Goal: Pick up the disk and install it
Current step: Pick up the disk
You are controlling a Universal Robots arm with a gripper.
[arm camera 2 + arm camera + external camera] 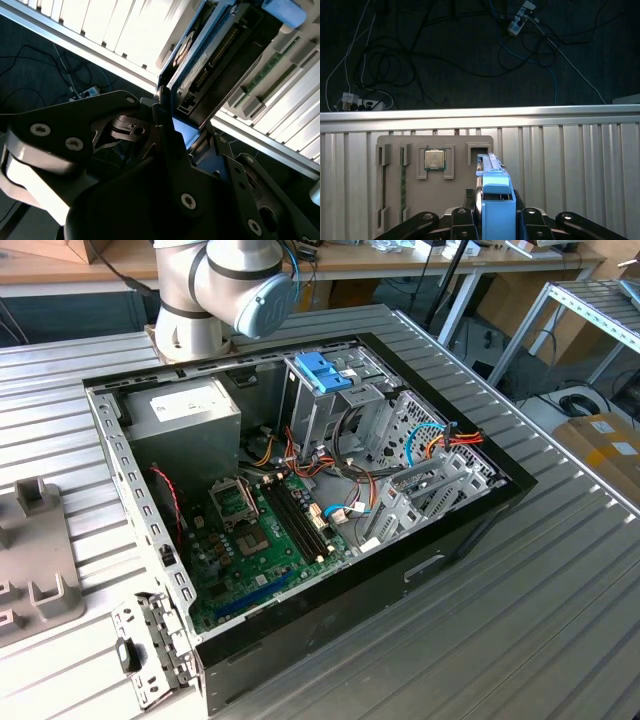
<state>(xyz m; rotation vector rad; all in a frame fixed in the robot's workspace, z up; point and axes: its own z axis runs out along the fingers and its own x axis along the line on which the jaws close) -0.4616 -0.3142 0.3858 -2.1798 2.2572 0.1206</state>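
Disk [494, 197] stands edge-on with the jaws clamped on it; I fear the gripper's [492, 221] narrow hold lets it twist or slip loose.

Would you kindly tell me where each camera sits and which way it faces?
Exterior view: off the arm, high up, looking down into the open computer case on the table; the arm's lower joints show.
First wrist view: on the wrist, looking along the gripper over the fixture tray towards the floor; the gripper clamps the disk.
Second wrist view: on the wrist, close beside the gripper's linkage, facing the disk.
Shared: both wrist views show gripper and disk.
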